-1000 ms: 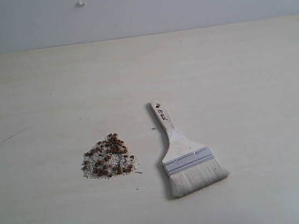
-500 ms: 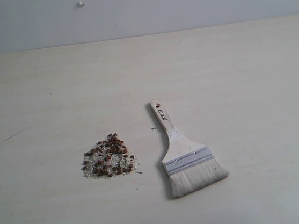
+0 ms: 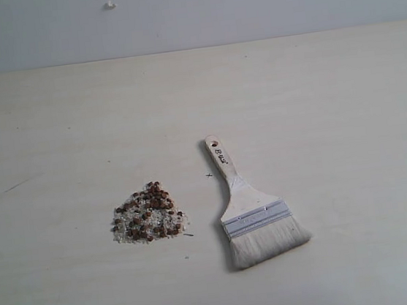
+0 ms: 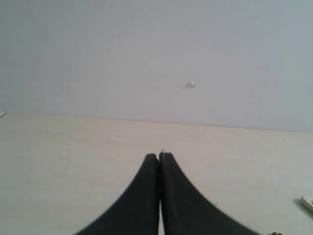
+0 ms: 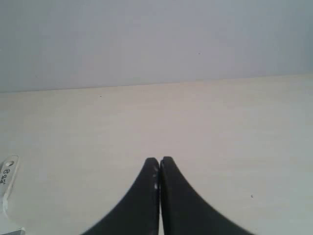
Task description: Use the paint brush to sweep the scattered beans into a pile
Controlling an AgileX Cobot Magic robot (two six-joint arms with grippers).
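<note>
Beans [image 3: 153, 196] sit gathered in a pile [image 3: 147, 216] with pale grains, at about 7 o'clock from the middle of the surface [image 3: 331, 108]. A speck or two lies loose just off its 5 o'clock edge. The brush [image 3: 245, 199] lies flat at 3 o'clock from the pile, near it but apart, with its handle toward 11 o'clock and its bristles toward 5 o'clock.

Neither arm shows in the exterior view. The left hand [image 4: 159, 155] has its fingertips pressed together on nothing, and so does the right hand [image 5: 159, 159]; both hover over bare surface, clear of brush and beans.

By the look of it the sweeping is done or nearly so, so most of the risk lies in undoing it.
- A hand coming in for the brush with fingers together would only shove it; the flat handle could skid or pivot toward 9 o'clock and plough the bristles into the pile.
- Round beans likely roll easily, so a fast or heavy stroke may flick them outward.
- Chasing the stray specks from the wrong side would drag the mound apart.
- A left arm crossing low toward 3 o'clock could clip the pile.
</note>
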